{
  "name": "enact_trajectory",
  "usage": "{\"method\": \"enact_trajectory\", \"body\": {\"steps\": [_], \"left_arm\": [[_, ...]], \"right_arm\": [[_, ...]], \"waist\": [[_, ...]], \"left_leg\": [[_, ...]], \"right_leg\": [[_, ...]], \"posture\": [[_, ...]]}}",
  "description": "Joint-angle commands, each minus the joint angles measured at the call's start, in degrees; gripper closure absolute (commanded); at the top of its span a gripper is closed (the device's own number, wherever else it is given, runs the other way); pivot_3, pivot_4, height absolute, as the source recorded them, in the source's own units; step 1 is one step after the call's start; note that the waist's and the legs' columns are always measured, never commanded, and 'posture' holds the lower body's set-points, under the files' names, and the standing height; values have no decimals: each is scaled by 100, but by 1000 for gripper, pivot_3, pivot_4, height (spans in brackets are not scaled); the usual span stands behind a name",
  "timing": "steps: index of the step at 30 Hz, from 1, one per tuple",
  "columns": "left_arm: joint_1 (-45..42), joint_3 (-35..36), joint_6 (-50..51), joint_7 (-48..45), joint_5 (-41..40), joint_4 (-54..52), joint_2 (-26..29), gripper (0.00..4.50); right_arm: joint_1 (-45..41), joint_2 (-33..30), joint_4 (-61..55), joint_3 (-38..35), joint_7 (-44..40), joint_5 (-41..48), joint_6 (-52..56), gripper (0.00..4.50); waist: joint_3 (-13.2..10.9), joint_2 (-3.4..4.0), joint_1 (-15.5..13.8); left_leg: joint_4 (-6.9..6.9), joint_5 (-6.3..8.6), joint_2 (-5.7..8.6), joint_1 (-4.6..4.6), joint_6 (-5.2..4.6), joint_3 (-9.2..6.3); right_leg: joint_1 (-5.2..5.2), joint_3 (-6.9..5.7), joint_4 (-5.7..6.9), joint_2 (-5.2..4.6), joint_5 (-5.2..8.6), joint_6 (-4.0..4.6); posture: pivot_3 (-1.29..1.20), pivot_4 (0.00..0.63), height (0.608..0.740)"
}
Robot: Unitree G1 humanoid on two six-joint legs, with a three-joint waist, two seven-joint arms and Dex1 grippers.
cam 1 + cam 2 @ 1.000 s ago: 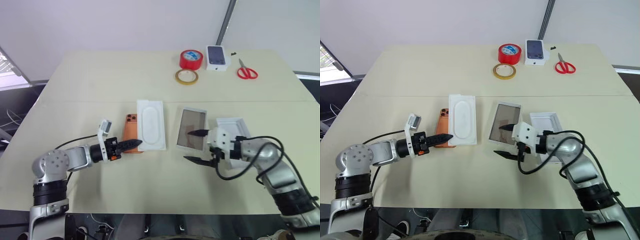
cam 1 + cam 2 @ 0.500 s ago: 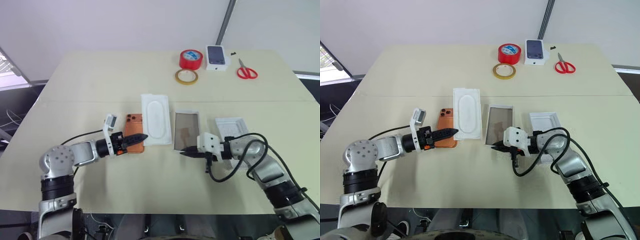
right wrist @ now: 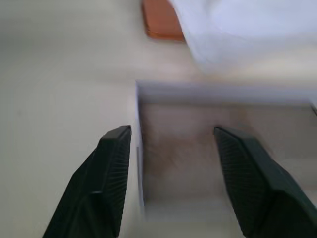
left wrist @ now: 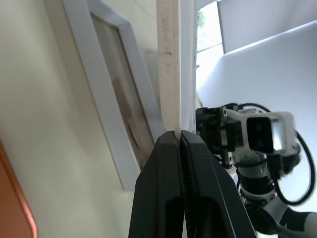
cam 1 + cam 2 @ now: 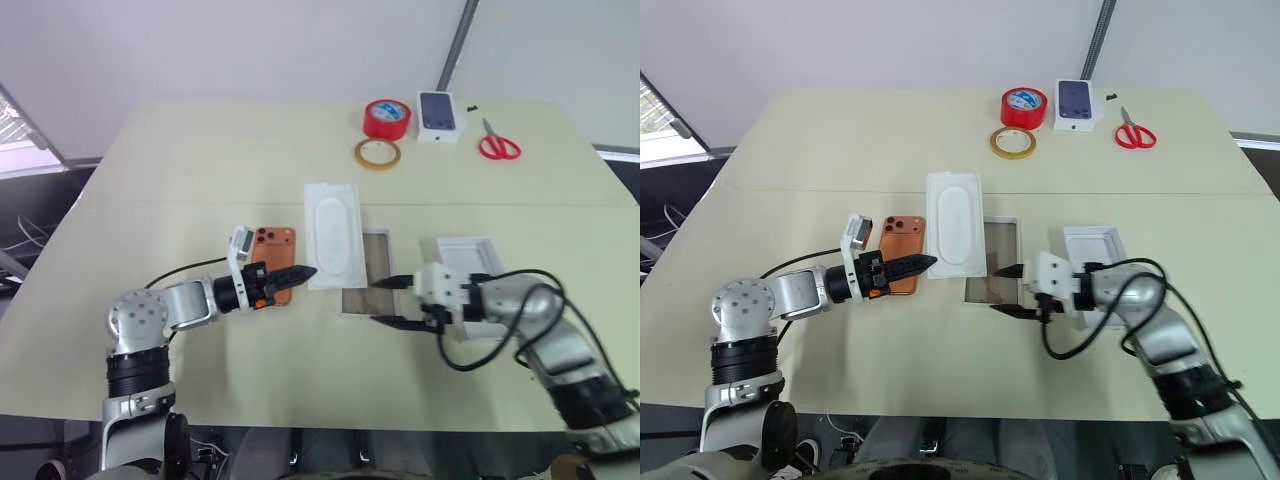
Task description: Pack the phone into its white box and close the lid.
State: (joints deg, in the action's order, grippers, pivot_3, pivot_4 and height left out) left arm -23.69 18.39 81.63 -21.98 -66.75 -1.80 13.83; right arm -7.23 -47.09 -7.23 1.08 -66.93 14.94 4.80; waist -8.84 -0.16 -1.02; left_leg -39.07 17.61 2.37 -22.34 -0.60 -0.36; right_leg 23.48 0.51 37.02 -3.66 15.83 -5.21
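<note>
Orange phone (image 5: 274,250); white box (image 5: 364,275), brownish floor

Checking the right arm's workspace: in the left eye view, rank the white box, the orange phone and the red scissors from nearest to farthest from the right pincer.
From the right pincer:
1. White box, right at its tips.
2. Orange phone, beyond the box, to the robot's left.
3. Red scissors, at the table's far edge.

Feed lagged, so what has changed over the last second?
The left gripper, shut, carried the white insert right until it overlaps the white box. The right gripper closed on the box's near edge, dragged it left, then opened. The lid, red tape and scissors stayed.
</note>
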Motion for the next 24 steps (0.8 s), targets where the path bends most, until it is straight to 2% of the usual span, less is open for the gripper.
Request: {"method": "enact_trajectory", "body": {"steps": [1,4,9,12,17,24], "left_arm": [[-54,-214,-80,-6,7,15,-142,4500],[-38,-429,-53,-32,112,138,-216,4500],[-143,-583,-209,-174,318,359,-160,4500],[-212,-614,-286,-239,421,454,-116,3555],[-205,-898,-370,-513,595,263,35,1093],[-77,-1058,-837,-743,855,-349,263,1093]], "right_arm": [[146,-230,223,-540,-2,78,-325,1596],[23,-240,568,-727,165,-8,-466,1596],[-110,-99,547,-634,346,-93,-562,1596],[-135,-42,540,-590,438,-160,-632,1552],[-424,185,326,-454,545,-15,-399,1552],[-1227,989,173,-22,1054,48,254,1552]], "waist": [[-2,-3,47],[-4,-6,83],[-4,-6,90],[-5,-8,41],[-5,-8,37],[-9,-14,77]], "left_leg": [[0,3,0,0,-5,0],[2,6,-1,7,-11,1],[3,-2,-3,9,2,0],[2,-9,-3,7,15,0],[1,-12,-3,4,20,0],[5,-13,-4,3,21,-1]], "right_leg": [[0,0,-1,0,0,0],[1,1,11,2,0,0],[4,1,18,6,0,0],[4,1,16,6,0,0],[5,1,11,5,0,0],[9,1,15,5,0,0]], "posture": [[0,150,740],[0,150,740],[0,150,740],[0,150,740],[0,150,740],[0,150,740]]}}
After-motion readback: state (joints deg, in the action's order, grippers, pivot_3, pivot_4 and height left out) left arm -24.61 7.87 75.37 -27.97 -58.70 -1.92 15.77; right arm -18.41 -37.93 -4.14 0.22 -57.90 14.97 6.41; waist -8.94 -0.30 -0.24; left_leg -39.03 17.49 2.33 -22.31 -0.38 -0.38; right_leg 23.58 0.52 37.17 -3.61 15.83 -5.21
